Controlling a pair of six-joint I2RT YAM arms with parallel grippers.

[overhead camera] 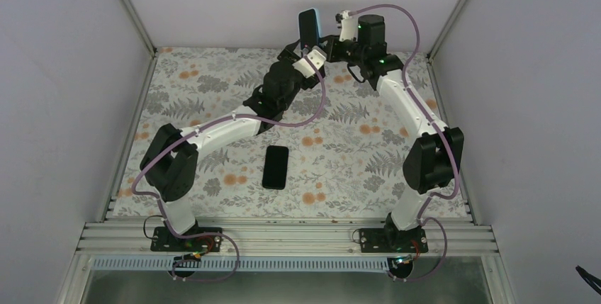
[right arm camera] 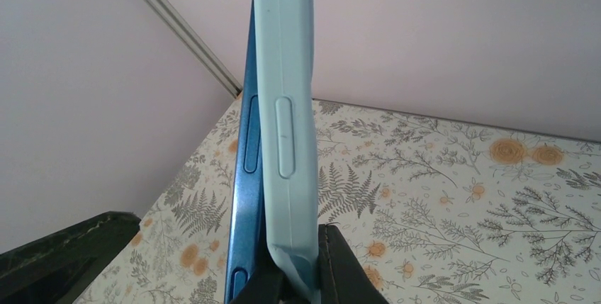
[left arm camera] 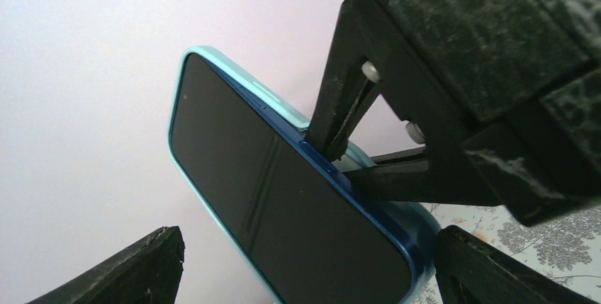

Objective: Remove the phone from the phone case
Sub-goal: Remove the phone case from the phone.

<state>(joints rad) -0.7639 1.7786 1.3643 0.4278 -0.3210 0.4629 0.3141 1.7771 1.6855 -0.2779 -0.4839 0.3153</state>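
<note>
Held upright above the far edge of the table [overhead camera: 354, 155], the phone [left arm camera: 283, 205] sits partly out of its light-blue case [right arm camera: 287, 105], its blue side showing clear of the case wall along one long edge. The right gripper [right arm camera: 298, 283] pinches the case by a long side wall, near the middle. The left gripper [left arm camera: 308, 247] is spread wide, a finger on either side of the phone's lower end. A second phone [overhead camera: 276, 167] lies flat mid-table.

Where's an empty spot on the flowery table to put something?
Bare cloth lies between the black phone and the right arm, and in the far left corner beyond the left arm. Crowded: the far middle, where both jaws meet at the cased phone.
</note>
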